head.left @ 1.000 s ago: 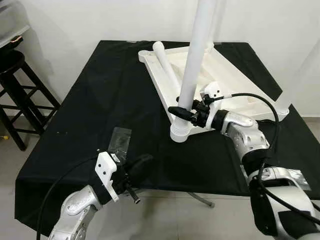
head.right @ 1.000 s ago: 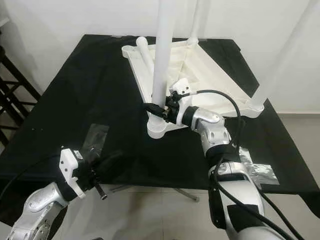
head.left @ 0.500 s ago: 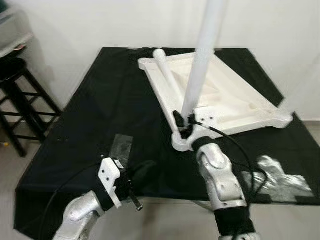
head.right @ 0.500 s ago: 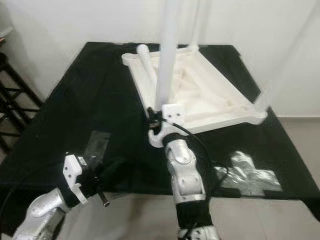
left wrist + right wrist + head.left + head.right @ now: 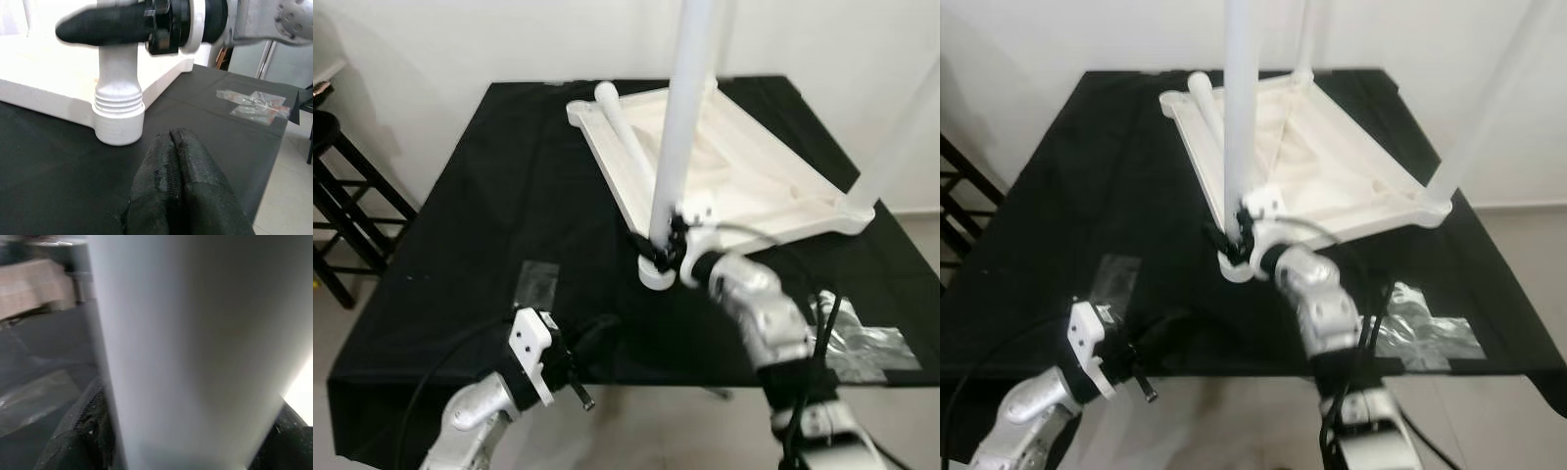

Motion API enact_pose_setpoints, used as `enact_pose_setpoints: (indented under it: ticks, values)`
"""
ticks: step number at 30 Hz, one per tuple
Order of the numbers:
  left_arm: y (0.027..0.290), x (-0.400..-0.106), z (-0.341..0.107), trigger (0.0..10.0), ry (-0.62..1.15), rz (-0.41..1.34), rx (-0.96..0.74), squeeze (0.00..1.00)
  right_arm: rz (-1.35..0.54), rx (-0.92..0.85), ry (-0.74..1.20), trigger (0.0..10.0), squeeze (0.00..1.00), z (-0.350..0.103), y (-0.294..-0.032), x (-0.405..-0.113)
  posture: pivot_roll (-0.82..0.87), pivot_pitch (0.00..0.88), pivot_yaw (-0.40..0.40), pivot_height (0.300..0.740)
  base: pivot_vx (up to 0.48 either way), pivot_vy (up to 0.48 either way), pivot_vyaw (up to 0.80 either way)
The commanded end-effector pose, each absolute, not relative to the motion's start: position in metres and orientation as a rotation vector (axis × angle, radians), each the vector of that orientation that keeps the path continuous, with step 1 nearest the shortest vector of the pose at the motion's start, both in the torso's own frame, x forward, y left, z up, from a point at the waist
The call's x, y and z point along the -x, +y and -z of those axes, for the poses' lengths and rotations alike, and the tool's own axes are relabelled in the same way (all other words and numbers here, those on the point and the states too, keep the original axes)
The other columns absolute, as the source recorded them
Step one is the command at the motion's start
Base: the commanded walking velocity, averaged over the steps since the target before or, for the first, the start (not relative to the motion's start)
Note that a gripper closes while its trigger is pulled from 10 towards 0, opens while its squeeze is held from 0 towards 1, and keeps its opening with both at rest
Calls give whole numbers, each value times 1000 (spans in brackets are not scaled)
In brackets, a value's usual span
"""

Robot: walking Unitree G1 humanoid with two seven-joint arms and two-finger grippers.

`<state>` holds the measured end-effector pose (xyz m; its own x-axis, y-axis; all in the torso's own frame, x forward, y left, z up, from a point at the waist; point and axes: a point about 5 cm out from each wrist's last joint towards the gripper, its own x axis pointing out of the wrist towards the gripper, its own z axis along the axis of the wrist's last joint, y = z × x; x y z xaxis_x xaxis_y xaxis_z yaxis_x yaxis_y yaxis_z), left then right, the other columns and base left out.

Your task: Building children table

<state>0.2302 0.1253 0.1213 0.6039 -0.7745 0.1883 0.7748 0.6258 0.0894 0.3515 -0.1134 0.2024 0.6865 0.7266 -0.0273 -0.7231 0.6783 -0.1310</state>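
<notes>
The white children's tabletop (image 5: 759, 181) is lying upside down on the black-covered table (image 5: 489, 225), and the right gripper (image 5: 662, 247) is clamping the upright white leg (image 5: 677, 127) just above its threaded corner socket (image 5: 119, 113). A loose leg (image 5: 625, 137) is lying along the tabletop's rim. The left gripper (image 5: 172, 147), fingers pressed together and holding nothing, is hovering at the table's near edge. Clear plastic bags (image 5: 862, 338) are lying near the right arm. No writing is legible.

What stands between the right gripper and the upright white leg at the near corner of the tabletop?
Nothing visible does. The right gripper is already closed around the upright white leg just above its corner socket on the upturned tabletop.
</notes>
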Motion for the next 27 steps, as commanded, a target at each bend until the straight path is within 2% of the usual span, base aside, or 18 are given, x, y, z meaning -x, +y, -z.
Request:
enact_pose_setpoints:
  ticks: [1,6,7,8,21,25,26,27]
  values:
    - [125,-229,-116,10000,-203,892,8,0,-931,136,-20,10000,0,-199,-112,-349,30,116,-11,740,0,0,0]
    - [126,-230,-116,10000,-203,889,9,0,-1020,131,-10,10000,0,-204,-122,-356,33,112,-10,740,0,0,0]
    - [126,-230,-116,10000,-203,889,10,0,-1037,128,-4,7686,0,-205,-125,-359,33,112,-10,740,0,0,0]
    - [126,-230,-116,10000,-204,888,13,0,-1048,122,6,0,0,-205,-128,-362,35,111,-10,740,0,0,0]
    - [126,-230,-117,10000,-203,889,17,0,-1010,132,23,0,0,-199,-142,-369,30,126,-4,740,0,0,0]
    - [127,-228,-117,10000,-198,896,17,0,-814,161,42,0,0,-184,-149,-365,21,136,0,740,0,0,0]
    - [128,-228,-117,10000,-196,899,17,0,-608,119,50,0,0,-175,-147,-364,13,142,3,740,0,0,0]
    - [128,-228,-117,10000,-196,899,17,0,-608,119,50,0,0,-175,-147,-364,13,142,3,740,0,0,0]
